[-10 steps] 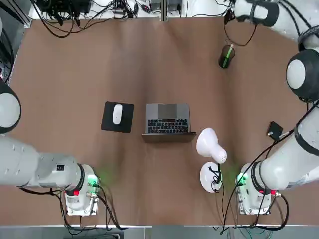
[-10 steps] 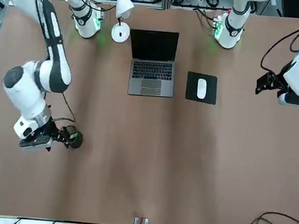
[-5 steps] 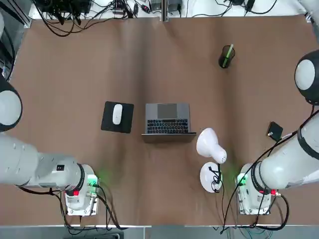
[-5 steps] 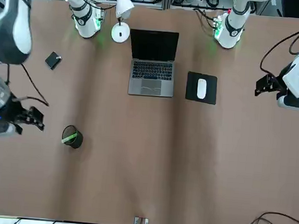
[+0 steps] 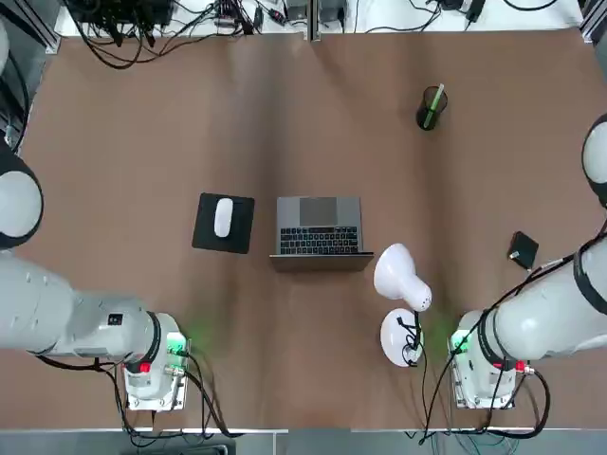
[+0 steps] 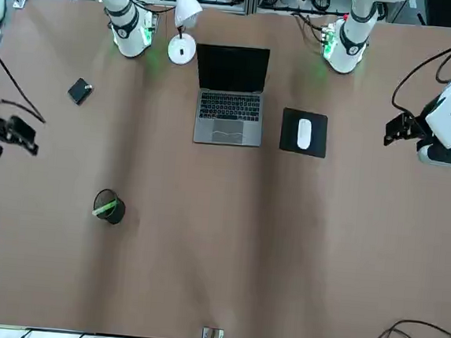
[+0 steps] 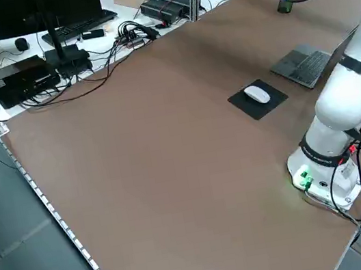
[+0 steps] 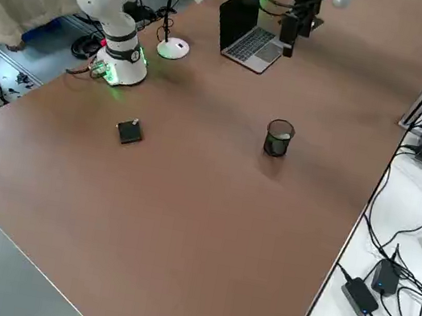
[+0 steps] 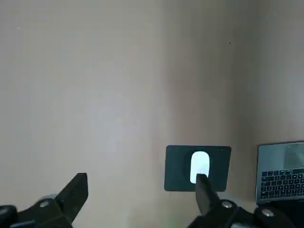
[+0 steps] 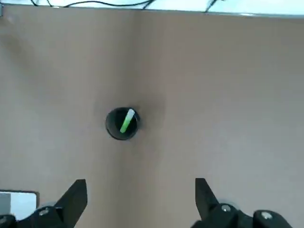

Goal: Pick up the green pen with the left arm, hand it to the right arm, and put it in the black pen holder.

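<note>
Your right hand [image 10: 137,202] hung wide open and empty above the tabletop [image 5: 313,123], well apart from the black pen holder [image 5: 430,110], which you could see below it between the spread fingers in the wrist view. Your left hand [image 9: 141,199] was equally wide and empty, high over the bare tabletop on the mouse pad [image 5: 224,223] side, far from the holder. The green pen [image 10: 126,120] stood inside the holder, leaning against its rim with its upper end poking out, so by the look of it the job was finished. The laptop [image 5: 320,227] and the white lamp [image 5: 402,284] sat much nearer the arm bases than the holder did. If you had to take that pen again, I would judge it light, stiff and smooth, apt to roll or slip; grip it across the exposed upper shaft, and mind that the small cup could tip.
</note>
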{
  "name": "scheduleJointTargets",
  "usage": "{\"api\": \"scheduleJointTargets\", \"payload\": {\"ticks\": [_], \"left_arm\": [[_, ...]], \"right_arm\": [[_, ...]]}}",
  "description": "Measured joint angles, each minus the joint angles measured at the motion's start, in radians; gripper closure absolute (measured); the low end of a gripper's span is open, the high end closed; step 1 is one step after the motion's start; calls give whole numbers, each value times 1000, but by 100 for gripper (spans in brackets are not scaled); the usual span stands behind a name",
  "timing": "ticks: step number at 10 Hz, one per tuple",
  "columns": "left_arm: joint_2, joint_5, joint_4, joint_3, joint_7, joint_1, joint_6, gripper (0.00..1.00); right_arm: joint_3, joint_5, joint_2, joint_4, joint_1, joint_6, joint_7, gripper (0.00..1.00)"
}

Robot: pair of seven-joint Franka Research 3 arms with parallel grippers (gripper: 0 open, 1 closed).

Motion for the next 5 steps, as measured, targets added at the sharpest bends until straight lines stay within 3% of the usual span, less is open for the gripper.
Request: {"api": "scheduleJointTargets", "payload": {"ticks": [5], "left_arm": [[36, -32, 39, 0, 0, -1, 0, 0]], "right_arm": [[1, -44, -9, 7, 0, -15, 22, 0]]}}
